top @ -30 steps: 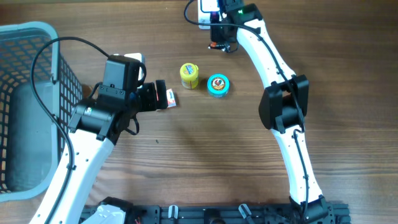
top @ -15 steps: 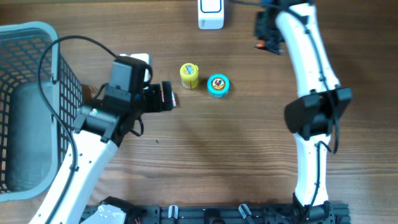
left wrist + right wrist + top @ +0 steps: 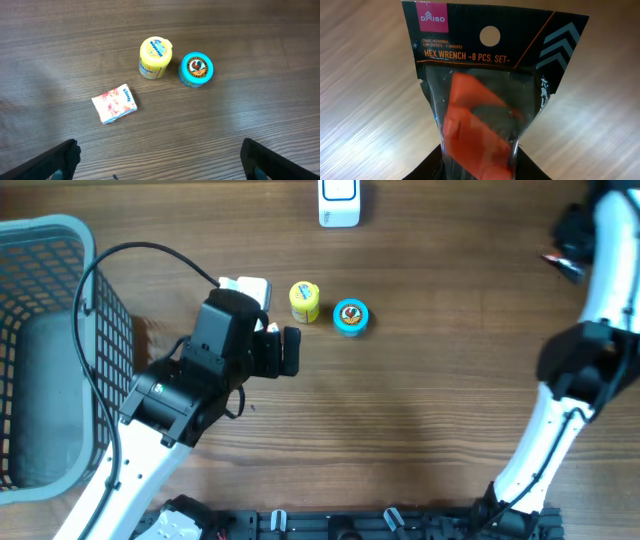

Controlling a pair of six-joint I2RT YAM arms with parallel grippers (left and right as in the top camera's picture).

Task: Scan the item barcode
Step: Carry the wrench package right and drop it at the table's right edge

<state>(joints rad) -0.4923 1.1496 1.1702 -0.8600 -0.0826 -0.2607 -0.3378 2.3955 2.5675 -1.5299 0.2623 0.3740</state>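
- Surface (image 3: 420,430): wood-grain; carries everything below.
- Basket (image 3: 40,240): far L edge, no part in this step.
- R arm (image 3: 590,360): reaches to the far R edge, well apart from the centre items. R jaws are clamped on the bottom end of the pack.
- L arm (image 3: 170,395): over the L-centre. L jaws are wide apart and hold nothing.
- Scanner (image 3: 340,202): white box at top centre, prob. the reader, standing alone.
- Pack (image 3: 485,100): hex wrench set, the task's item, held off the surface in the R jaws. Its long axis runs straight out from the jaws, hang-hole end farthest. The printed front faces the wrist cam and shows no barcode, so it is likely on the back.
- Key relation: the pack sits well to the R of the scanner. The R arm alone can present it, and would need to travel L and turn the code side toward the box.
- Jar (image 3: 154,58): yellow, just beside the tin (image 3: 196,69), ahead of the L jaws.
- Tissues (image 3: 114,103): flat, nearest the L jaws, lying apart from them.
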